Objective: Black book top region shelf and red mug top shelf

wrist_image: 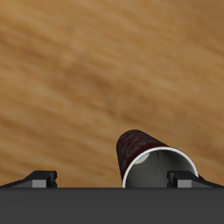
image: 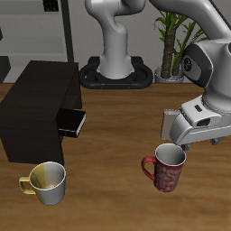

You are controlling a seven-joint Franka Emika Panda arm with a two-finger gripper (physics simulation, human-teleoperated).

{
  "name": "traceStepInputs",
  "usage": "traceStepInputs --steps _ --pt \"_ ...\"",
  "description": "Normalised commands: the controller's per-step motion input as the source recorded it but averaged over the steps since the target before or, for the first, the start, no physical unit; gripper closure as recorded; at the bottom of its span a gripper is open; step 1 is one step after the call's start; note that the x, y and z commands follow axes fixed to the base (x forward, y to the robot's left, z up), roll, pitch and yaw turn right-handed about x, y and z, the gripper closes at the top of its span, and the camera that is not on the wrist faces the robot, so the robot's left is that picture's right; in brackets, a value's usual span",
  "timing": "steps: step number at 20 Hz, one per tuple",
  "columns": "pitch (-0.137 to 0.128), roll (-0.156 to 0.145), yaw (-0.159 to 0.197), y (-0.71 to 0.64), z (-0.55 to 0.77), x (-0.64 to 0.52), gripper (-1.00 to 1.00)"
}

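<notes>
Because the red mug [image: 167, 169] is a rigid, glazed-looking vessel with a thin pale rim and a small red handle, it is judged to be stiff, fairly light, smooth enough to slip, and liable to tip if nudged off-centre. The firmest hold is judged to be across one wall of the rim, one finger inside and one outside, on the side away from the handle.

The mug is seen upright on the wooden table [image: 117, 162], near the front edge and well apart from the shelf [image: 36, 108]. The gripper [image: 185, 143] is poised just above and slightly behind the rim, not touching it. In the wrist view the mug [wrist_image: 144, 157] lies close beneath the gripper [wrist_image: 114, 179], its rim nearer one fingertip than the other. The fingers are spread and nothing is held.

The black book [image: 72, 123] is seen lying in the shelf's side compartment, not on the flat top. A yellow-and-white mug [image: 47, 181] stands near the front edge, in front of the shelf.
</notes>
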Motion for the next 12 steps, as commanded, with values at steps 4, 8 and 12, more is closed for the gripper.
traceStepInputs --steps 4,8,12 --pt "-0.025 0.07 -0.142 -0.15 -0.26 -0.15 -1.0" --pt "-0.066 0.136 -0.133 -0.15 -0.11 -0.27 -1.0" --pt "-0.061 0.002 0.016 -0.12 -0.06 -0.12 -1.0"
